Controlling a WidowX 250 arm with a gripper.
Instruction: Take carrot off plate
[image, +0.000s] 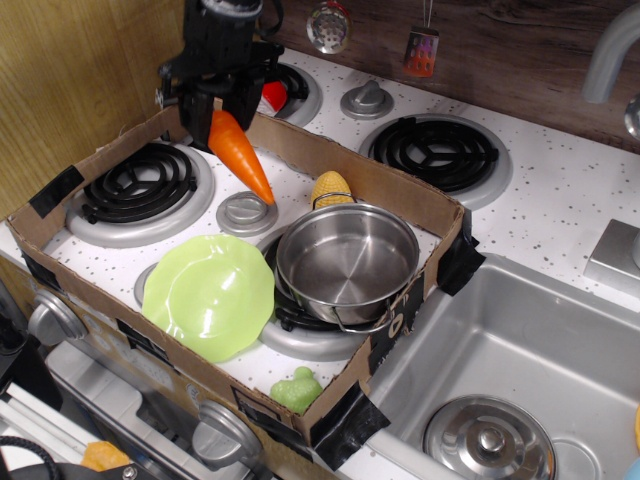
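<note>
Both plate (208, 296) and pot (347, 262) hold nothing.

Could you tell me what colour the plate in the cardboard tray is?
Light lime green plate, clearest in the single overhead view.

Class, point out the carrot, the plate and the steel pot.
carrot (240, 152): main camera view, on its orange body below the gripper.
plate (208, 295): main camera view, on its bare centre.
steel pot (347, 262): main camera view, on its inner bottom.
</note>
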